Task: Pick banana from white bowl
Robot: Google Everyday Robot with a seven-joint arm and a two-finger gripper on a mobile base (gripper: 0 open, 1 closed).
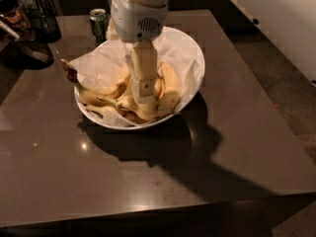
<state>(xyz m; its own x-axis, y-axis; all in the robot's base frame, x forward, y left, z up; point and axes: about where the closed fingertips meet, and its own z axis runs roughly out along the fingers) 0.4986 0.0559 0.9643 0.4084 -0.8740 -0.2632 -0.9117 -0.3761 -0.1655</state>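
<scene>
Cream gripper (143, 98) stands among yellow bananas (170, 90) in paper-lined glossy white bowl (200, 53) on brown table (237, 147); its hold cannot be told.

The gripper (144, 97) pointed straight down into the white bowl (198, 53), its tip among the bananas (169, 90) lying on crumpled white paper (98, 65), with a green can (98, 22) just behind the bowl on the dark table (237, 147).
</scene>
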